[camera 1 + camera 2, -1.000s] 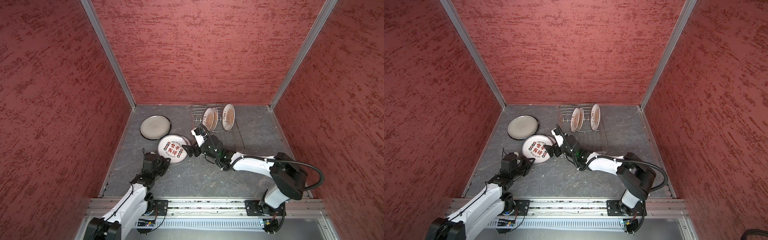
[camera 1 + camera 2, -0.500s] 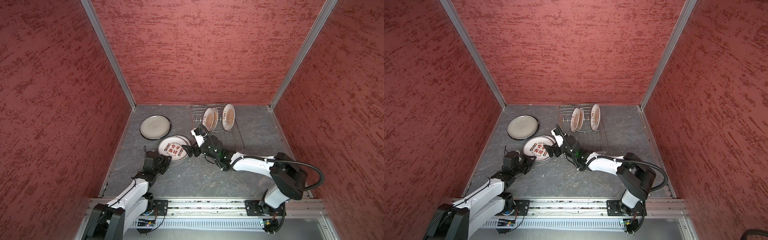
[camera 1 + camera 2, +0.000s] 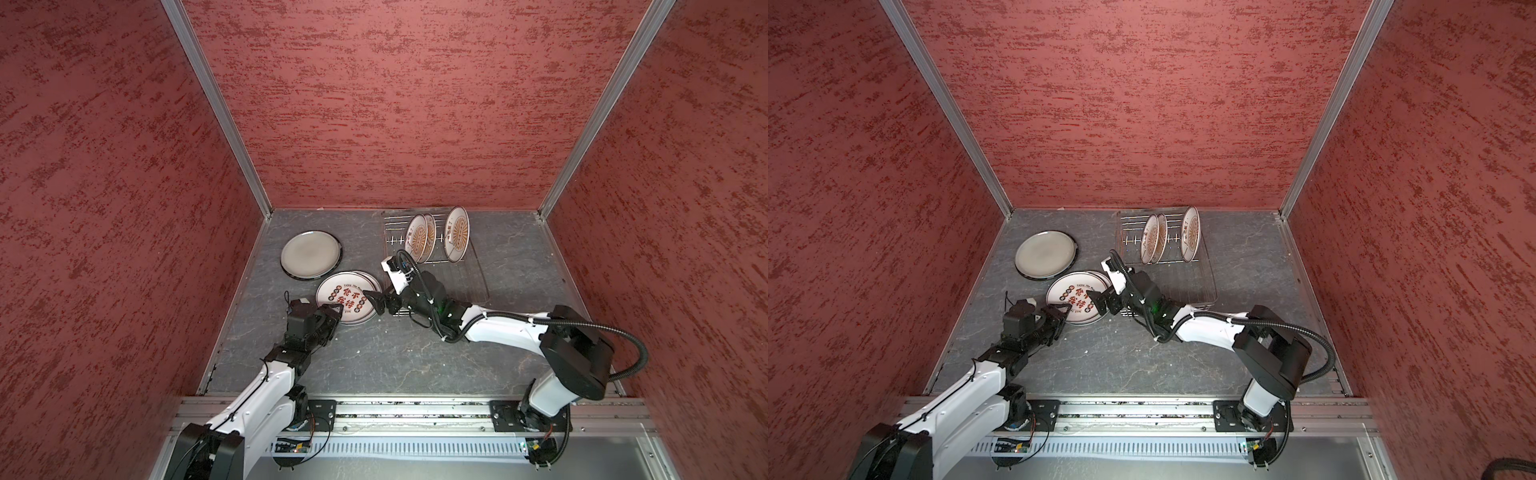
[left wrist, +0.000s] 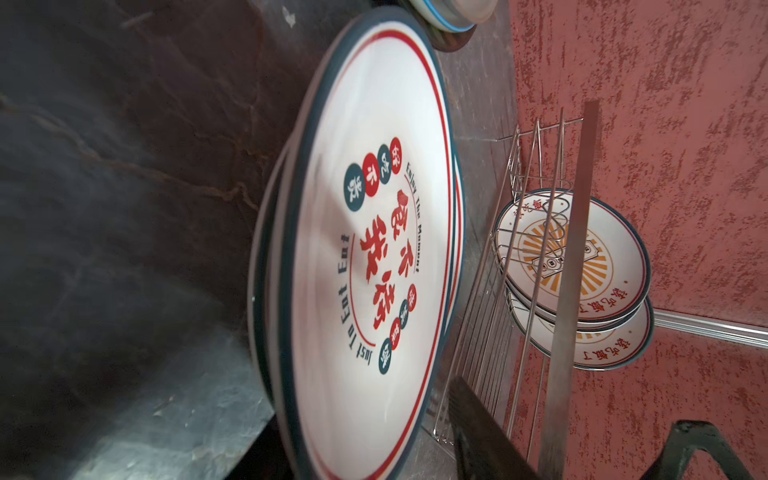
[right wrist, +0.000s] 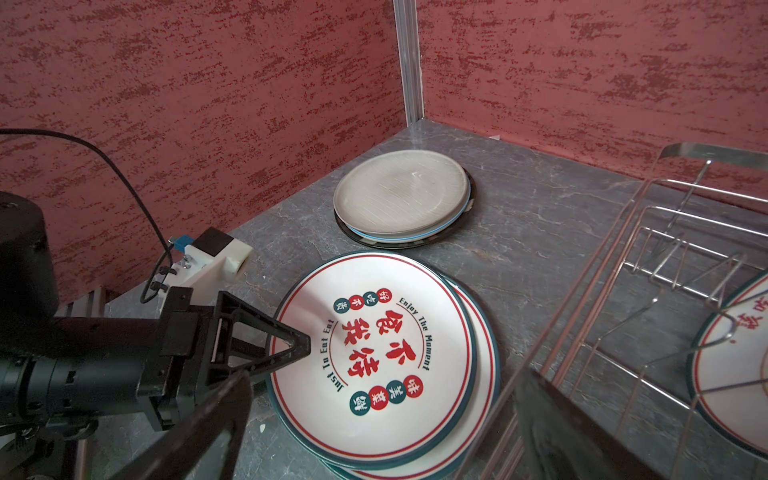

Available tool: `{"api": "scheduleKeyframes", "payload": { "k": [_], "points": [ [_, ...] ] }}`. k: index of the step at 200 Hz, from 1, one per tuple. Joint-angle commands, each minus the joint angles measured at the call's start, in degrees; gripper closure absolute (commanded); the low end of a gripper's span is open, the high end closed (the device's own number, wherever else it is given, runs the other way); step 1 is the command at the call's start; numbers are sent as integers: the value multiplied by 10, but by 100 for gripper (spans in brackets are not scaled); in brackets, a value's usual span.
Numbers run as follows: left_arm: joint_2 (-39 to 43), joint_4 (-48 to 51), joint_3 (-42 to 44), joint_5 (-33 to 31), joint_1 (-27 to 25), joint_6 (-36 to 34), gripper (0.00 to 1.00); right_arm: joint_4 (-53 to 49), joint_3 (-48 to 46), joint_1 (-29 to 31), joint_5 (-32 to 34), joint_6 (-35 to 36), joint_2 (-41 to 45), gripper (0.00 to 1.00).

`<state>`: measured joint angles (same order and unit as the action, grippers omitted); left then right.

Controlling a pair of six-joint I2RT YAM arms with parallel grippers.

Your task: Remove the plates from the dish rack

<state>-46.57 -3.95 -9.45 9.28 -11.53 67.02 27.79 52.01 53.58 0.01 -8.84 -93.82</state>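
A white plate with red characters [image 3: 347, 297] [image 5: 386, 357] lies flat on a like plate on the grey floor. My left gripper [image 3: 336, 308] [image 3: 1064, 309] is at its near left rim. Its jaws stand open on either side of the rim, one finger [image 4: 478, 415] clear of the plate's face. My right gripper [image 3: 380, 301] [image 5: 374, 436] hangs wide open over the plate's right rim and holds nothing. Behind it stands the silver dish rack [image 3: 478, 286] [image 3: 1208, 286]. Three sunburst plates [image 3: 417, 238] [image 3: 457, 235] [image 4: 582, 257] stand upright at its far end.
A grey plate [image 3: 311, 254] [image 5: 401, 195] lies on top of other plates at the back left. Red walls close in the floor on three sides. The arms' base rail [image 3: 395, 409] runs along the front.
The left gripper has lowered the red-character plate from a tilt down flat onto the plate beneath, and its jaws have parted. The right arm has not moved.
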Motion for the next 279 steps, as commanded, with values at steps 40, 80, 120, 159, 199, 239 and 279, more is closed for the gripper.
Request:
{"api": "scheduleKeyframes", "payload": {
  "k": [40,80,120,159,199,239,279],
  "points": [
    [19,23,-12,-7,-6,-15,41,22,-3,7,17,15,7,1],
    [-1,44,-29,13,-25,-7,38,19,-5,8,20,18,13,1],
    [15,54,-29,25,-31,-7,29,21,-8,10,21,19,17,1],
    [8,50,-35,57,-24,-22,15,22,-10,11,26,21,16,1],
    [-8,49,-42,61,-27,-25,10,23,-20,11,39,23,26,1],
    [48,87,-37,32,-29,-26,1,49,-37,11,44,15,39,1],
    [128,106,-20,3,-30,-35,0,90,-69,11,92,-8,64,1]
  ]
}}
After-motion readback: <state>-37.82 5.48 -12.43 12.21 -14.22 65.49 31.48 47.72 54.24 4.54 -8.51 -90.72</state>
